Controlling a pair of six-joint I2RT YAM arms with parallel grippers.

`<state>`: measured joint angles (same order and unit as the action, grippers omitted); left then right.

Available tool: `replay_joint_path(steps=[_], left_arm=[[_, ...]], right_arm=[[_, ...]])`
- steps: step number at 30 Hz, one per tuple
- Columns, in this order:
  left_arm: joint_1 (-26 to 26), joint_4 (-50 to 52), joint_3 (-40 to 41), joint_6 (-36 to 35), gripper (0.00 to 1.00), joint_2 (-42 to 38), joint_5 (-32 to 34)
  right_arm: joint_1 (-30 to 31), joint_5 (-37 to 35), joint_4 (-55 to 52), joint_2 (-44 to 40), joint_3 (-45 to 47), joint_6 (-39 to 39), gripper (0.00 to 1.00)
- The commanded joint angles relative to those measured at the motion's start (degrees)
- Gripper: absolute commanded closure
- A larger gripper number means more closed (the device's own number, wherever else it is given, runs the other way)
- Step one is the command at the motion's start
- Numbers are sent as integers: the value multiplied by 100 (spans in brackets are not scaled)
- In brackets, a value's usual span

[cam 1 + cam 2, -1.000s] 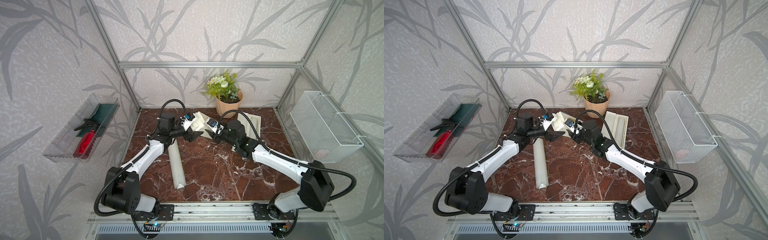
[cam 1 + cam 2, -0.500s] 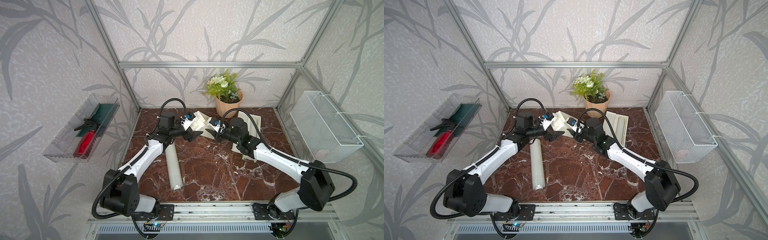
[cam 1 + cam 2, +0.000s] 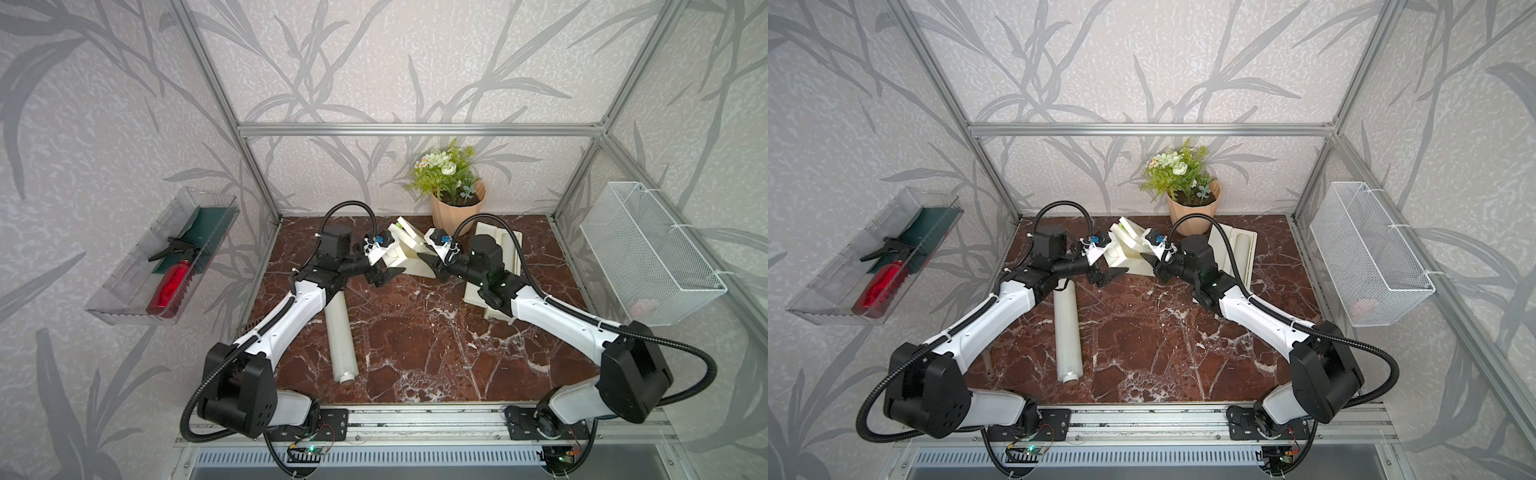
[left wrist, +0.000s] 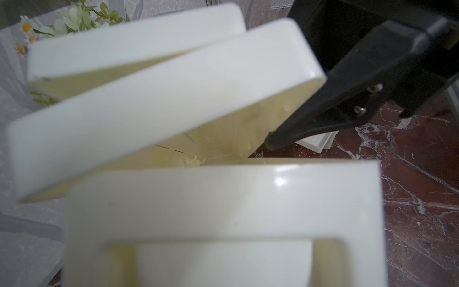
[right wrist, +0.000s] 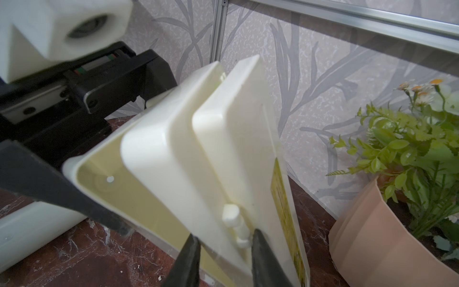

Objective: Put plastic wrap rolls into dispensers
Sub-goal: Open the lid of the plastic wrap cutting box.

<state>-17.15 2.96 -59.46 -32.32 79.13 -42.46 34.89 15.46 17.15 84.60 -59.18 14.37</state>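
Deep red-brown marble on the bench [image 3: 415, 332], white veins running all through it. Cream-white dispenser [image 5: 223, 149], yellow-green label strip [image 5: 285, 198] down its lid. Translucent white roll [image 3: 340, 332]. Peach pot [image 3: 455, 212], green plant [image 3: 444, 174] with white blooms. Grey walls [image 3: 374, 62], darker grey leaf print. White wire basket [image 3: 648, 257]. Red bottle [image 3: 170, 286], dark green cloth [image 3: 210, 220]. Arms [image 3: 291, 320] white, joints black.

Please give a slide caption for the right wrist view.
Right hand straddling a peg on a tilted, open cream box; potted plant alongside.
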Motion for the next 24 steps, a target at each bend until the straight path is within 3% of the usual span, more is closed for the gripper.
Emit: replay_joint_path(steps=[1,4,7,9,13,19,22,24], left_arm=[[-281,707,201,-466,100,3,-747],[-283,612,189,-434,100,18,-714],[-289,600,172,-464,100,21,-694],[-289,608,172,-482,100,8,-694],[-289,609,207,-543,100,6,-672],[-280,608,203,-762,100,48,-541],[-280,568,114,-739,100,140,-526],[-278,477,70,-636,100,198,-486]], right_arm=[[48,276,69,-18,-76,-4,66],[69,261,232,-1,47,-13,53],[146,-105,463,4,191,15,32],[201,-337,587,37,219,88,27],[211,-316,641,55,188,240,25],[134,114,313,-66,207,531,12],[132,-80,188,-67,180,532,14],[186,-356,435,-81,298,458,22]])
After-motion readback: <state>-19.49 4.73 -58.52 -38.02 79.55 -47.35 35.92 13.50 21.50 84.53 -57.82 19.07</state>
